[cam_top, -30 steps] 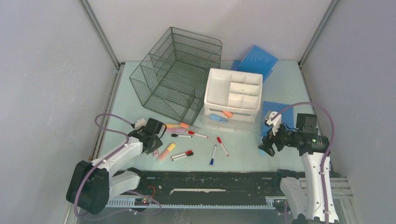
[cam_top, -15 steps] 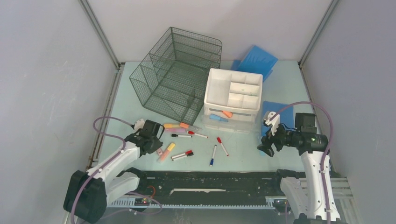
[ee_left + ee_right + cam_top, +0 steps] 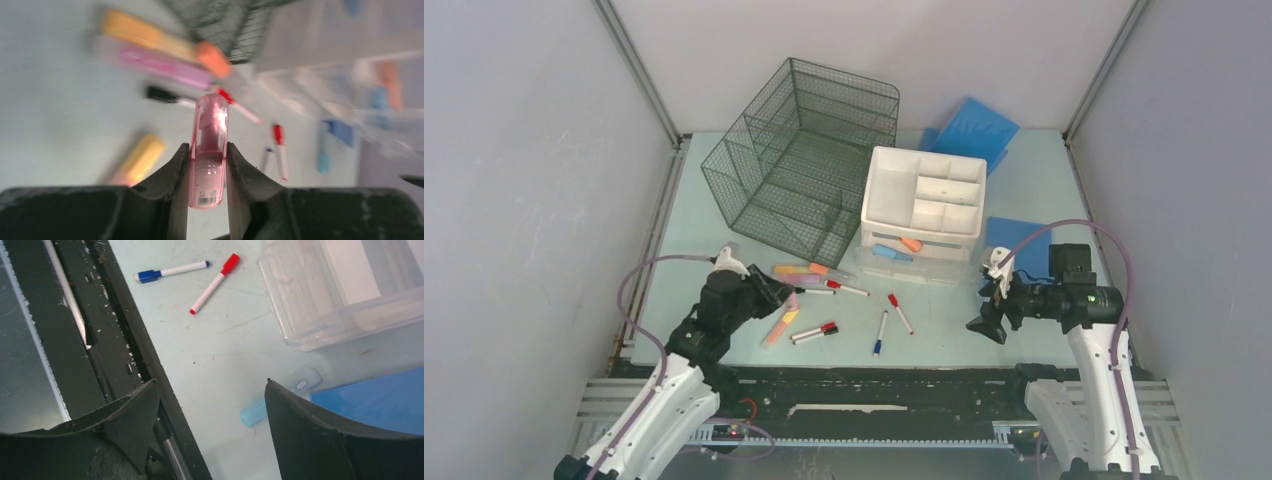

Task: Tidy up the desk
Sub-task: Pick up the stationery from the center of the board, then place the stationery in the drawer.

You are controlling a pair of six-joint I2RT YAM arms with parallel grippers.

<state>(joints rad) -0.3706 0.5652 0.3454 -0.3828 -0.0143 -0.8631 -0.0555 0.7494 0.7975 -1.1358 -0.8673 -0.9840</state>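
The desk (image 3: 684, 230) is a pale mint-green top scattered with pens. My left gripper (image 3: 776, 293) hovers over its near left part, shut on a translucent pink highlighter (image 3: 212, 115) that sticks out forward between the jaws. The left wrist view shows my left gripper (image 3: 208, 146) raised above the blurred desk (image 3: 60, 100). My right gripper (image 3: 986, 312) hangs open near the front right edge. In the right wrist view nothing sits between the fingers of my right gripper (image 3: 211, 383). A light blue highlighter (image 3: 280, 399) lies on the desk beside its right finger.
A dark wire-mesh organizer (image 3: 804, 160) stands at the back, a white drawer unit (image 3: 924, 205) beside it. Blue sheets (image 3: 972, 128) lie behind and right of the drawers. Loose on the desk are a yellow highlighter (image 3: 779, 326), a red marker (image 3: 900, 313) and a blue marker (image 3: 880, 333). A black rail (image 3: 874, 385) borders the front.
My left gripper closed on the pink highlighter, lifted it off the desk and moved it right. The right gripper drifted slightly left, still open.
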